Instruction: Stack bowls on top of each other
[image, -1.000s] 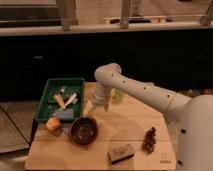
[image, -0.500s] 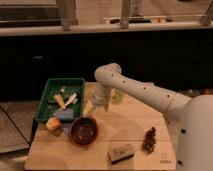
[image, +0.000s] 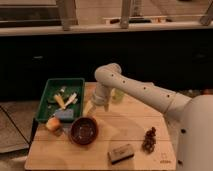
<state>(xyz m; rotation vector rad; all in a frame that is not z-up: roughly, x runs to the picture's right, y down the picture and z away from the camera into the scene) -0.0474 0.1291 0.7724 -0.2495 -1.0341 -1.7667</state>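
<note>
One dark brown bowl (image: 84, 130) sits on the wooden table (image: 130, 125), just right of a green tray (image: 46, 98). Above and slightly right of it, the gripper (image: 98, 106) hangs with fingers apart, holding nothing.

A light wooden table (image: 135, 130) carries a green tray (image: 46, 100) at its left rear, a dark brown bowl (image: 83, 131) in front of it, an orange fruit (image: 52, 123) just left of the bowl, a sponge block (image: 121, 153) near the front edge, and a dark bunch of grapes (image: 149, 139) to the right. The gripper (image: 98, 107) hangs above the table, just behind the bowl.
</note>
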